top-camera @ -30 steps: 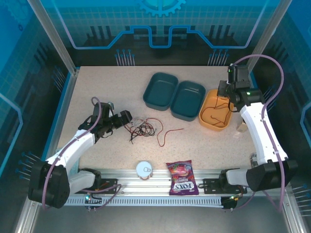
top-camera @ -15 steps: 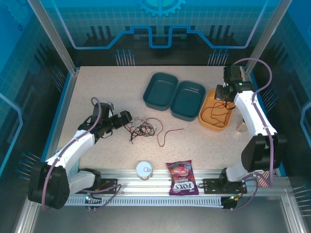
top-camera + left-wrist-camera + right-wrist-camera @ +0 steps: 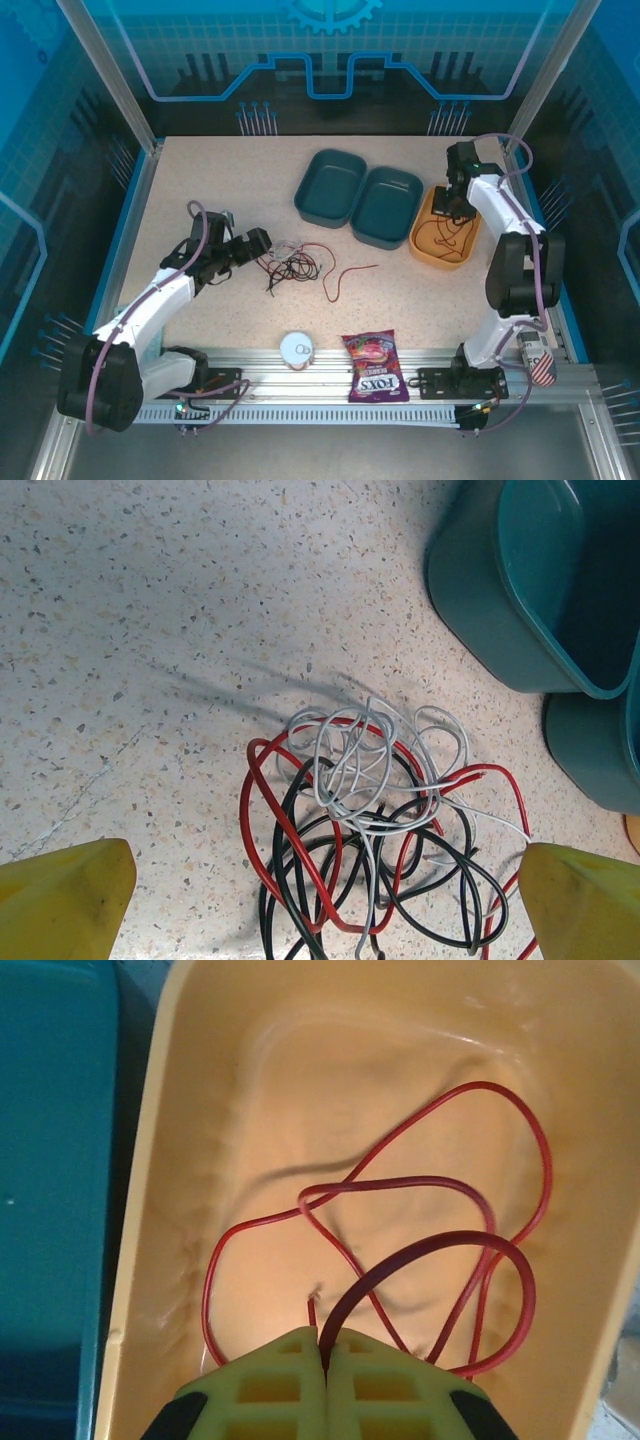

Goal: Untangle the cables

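**Right jaws on red wire**

My right jaws are pinched closed on a thin red wire (image 3: 450, 1239) looping inside the orange plastic tub (image 3: 150, 1160). My left jaws stand wide apart, holding nothing, just beside the tangle of red, black and white cables (image 3: 370, 840) on the speckled desk (image 3: 150, 630) near a teal bin (image 3: 470, 580).

Bright even overhead light; soft shadows; sharp.

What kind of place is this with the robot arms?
Probably a robot test booth in a lab: two white robot arms bolted to a metal rail, blue wall panels around a speckled beige table, and a tangle of thin red, black and white cables.
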